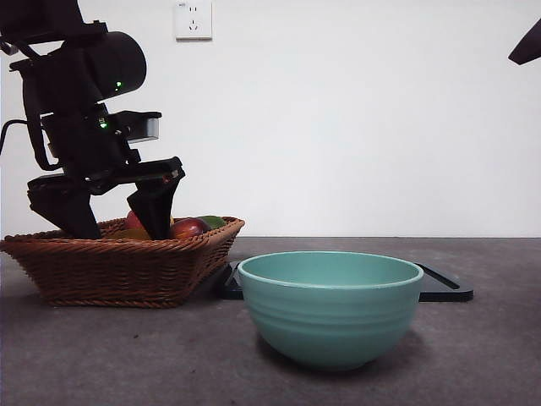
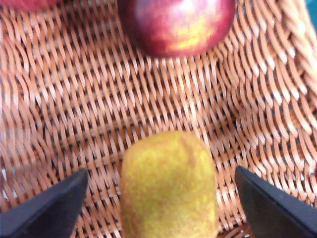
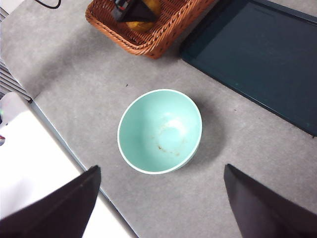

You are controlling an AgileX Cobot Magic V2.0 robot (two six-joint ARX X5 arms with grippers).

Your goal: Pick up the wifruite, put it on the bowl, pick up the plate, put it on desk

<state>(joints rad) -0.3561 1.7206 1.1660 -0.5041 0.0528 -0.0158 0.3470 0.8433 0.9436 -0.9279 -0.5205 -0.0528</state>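
Black arm hardware, matte throughout

Reaching into the wicker basket (image 1: 127,266), the left gripper (image 1: 114,207) is seen as two black wedge-shaped jaws under a blocky black wrist, topped by a rounded black housing; two small green lights are lit, a grey-faced module is mounted at one side, and a thin black cable is looped behind. The right gripper (image 3: 158,203) is shown as two plain black tapered jaws.

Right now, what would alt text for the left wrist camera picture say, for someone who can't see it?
A fuzzy brown-gold wifruite lies in a woven basket between the left gripper's open black jaws, not yet gripped. A red-and-yellow apple lies beyond it.
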